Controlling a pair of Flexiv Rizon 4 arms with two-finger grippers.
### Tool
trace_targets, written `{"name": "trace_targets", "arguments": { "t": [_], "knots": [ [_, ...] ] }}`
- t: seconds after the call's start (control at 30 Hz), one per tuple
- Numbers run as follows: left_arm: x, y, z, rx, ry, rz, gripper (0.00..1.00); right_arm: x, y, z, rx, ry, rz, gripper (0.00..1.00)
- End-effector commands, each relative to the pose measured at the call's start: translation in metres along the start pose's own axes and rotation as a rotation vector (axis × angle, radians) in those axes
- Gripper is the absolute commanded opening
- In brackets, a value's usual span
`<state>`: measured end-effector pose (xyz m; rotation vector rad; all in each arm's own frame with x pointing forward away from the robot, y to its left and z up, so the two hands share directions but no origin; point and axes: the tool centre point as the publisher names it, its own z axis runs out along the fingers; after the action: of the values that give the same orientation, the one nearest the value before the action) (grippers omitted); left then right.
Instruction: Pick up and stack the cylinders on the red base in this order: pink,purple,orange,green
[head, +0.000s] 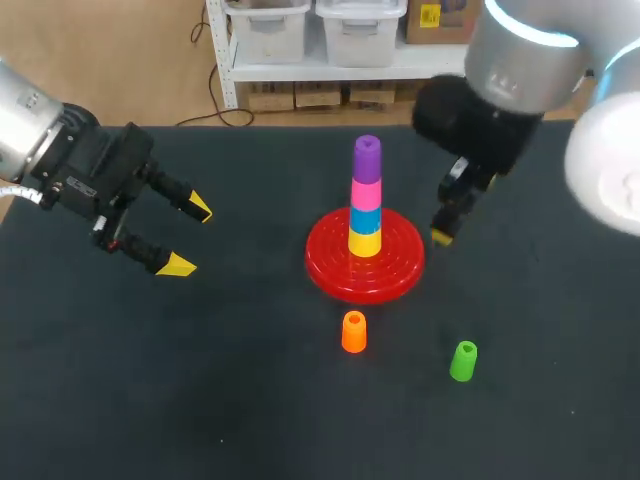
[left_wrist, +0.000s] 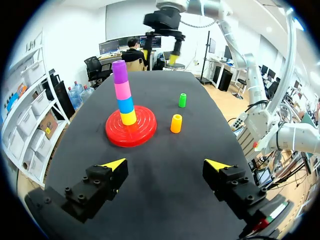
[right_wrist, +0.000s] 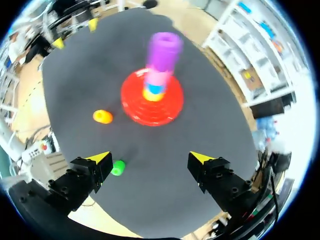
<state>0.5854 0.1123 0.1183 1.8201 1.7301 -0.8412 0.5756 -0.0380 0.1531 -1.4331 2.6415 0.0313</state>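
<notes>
Red base: a ribbed disc lying flat on the table, well ahead of the left gripper and ahead of the right gripper; in the head view the right gripper hangs just beside its rim.
Yellow cylinder: the lowest piece of the upright stack at the middle of the base.
Blue cylinder: sits directly on the yellow one.
Pink cylinder: third in the stack, resting on the blue one.
Purple cylinder: the top of the stack, on the pink one; in the right wrist view it is the piece nearest that camera, straight ahead of the fingers.
Orange cylinder: upright on the table, just off the base's rim and apart from it; ahead of the left gripper, about as far off as the base, towards its right-hand finger.
Green cylinder: upright on the table, well apart from the base and near the orange one; in the right wrist view it stands close beside one fingertip of that gripper, with no contact visible.
Left gripper: fingers spread wide with nothing between them, held above the table well away from the base.
Right gripper: fingers spread wide and empty, raised above the table, with the stack in line with the gap between them.
Stacking state: pink and purple are in place; orange and green are not yet on the stack.
</notes>
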Motion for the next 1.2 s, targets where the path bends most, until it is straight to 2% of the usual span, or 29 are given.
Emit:
{"name": "trace_targets", "arguments": {
  "t": [0.03, 0.17, 0.37, 0.5, 0.8, 1.2],
  "knots": [
    [0.002, -0.001, 0.000, -0.004, -0.004, 0.004, 1.00, -0.025, 0.023, 0.022, -0.041, 0.057, -0.054, 1.00],
    [0.002, -0.001, 0.000, -0.004, -0.004, 0.004, 1.00, -0.032, 0.059, 0.040, -0.106, 0.058, -0.112, 1.00],
    [0.002, -0.001, 0.000, -0.004, -0.004, 0.004, 1.00, -0.035, 0.083, 0.052, -0.138, 0.070, -0.135, 1.00],
    [0.002, -0.001, 0.000, -0.004, -0.004, 0.004, 1.00, -0.038, 0.091, 0.059, -0.148, 0.090, -0.145, 1.00],
    [0.002, -0.001, 0.000, -0.004, -0.004, 0.004, 1.00, -0.044, 0.107, 0.081, -0.110, 0.109, -0.174, 1.00],
    [0.002, -0.001, 0.000, -0.004, -0.004, 0.004, 1.00, -0.043, 0.105, 0.105, -0.093, 0.156, -0.175, 1.00]
  ]
}}
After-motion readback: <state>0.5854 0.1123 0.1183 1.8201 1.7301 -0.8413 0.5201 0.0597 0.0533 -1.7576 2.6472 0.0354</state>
